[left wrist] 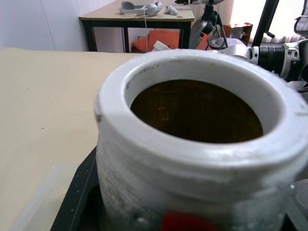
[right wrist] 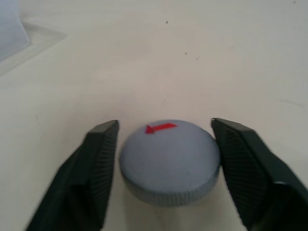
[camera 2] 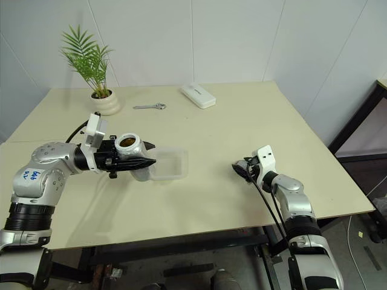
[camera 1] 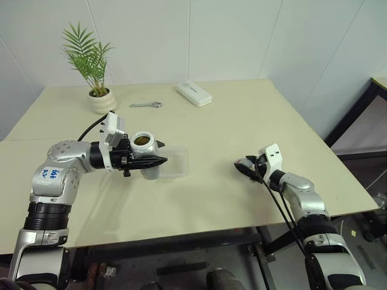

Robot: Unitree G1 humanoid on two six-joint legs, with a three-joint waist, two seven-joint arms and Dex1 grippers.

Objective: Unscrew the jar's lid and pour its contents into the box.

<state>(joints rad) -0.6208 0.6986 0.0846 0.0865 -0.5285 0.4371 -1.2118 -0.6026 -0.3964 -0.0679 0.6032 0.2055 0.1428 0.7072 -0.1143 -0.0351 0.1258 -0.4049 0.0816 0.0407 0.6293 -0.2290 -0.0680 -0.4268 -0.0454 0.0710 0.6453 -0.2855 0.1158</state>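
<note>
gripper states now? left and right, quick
Left gripper: shut on the jar, which is open-topped and upright.
Right gripper: jaws open, either side of the lid lying on the table.

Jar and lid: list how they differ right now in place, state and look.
The jar is held off the table, upright and open, in the left end effector beside the box; the lid lies flat on the table between the right end effector's parted fingers. The jar is pale and cylindrical, the lid grey and flat. Both carry a red mark.
</note>
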